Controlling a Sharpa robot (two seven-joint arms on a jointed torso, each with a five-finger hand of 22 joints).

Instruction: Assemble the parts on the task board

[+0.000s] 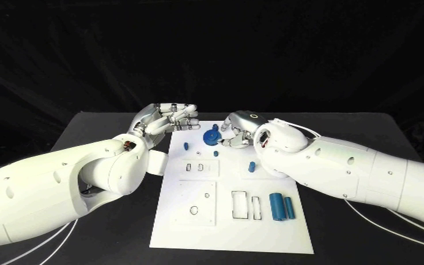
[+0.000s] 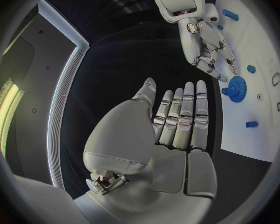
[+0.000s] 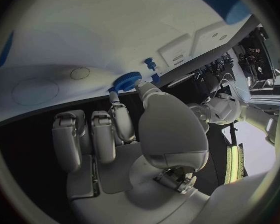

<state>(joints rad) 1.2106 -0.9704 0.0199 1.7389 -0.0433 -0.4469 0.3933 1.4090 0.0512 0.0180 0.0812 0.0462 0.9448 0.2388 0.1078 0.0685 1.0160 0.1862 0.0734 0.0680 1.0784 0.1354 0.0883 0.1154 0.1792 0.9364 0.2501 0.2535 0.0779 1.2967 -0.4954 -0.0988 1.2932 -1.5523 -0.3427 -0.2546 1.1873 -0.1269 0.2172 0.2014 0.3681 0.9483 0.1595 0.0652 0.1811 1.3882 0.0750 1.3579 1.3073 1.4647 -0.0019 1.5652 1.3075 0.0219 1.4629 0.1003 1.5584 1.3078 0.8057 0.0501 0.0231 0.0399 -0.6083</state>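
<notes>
Fingertips of the right hand (image 1: 237, 131) are close to the blue gear (image 1: 210, 137) at the far end of the task board (image 1: 177, 228), while the left hand (image 1: 168, 118) hangs flat and empty just off the board's far left corner. Small blue pegs (image 1: 186, 145) stand near the gear, but two blue cylinders (image 1: 282, 206) lie loose at the board's near right beside empty slots (image 1: 239, 205). Assembly looks barely begun, I judge.

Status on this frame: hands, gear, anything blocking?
Right hand fingertips close to the blue gear at the board's far edge. Left hand open, holding nothing, beside the board. Nothing blocking.
</notes>
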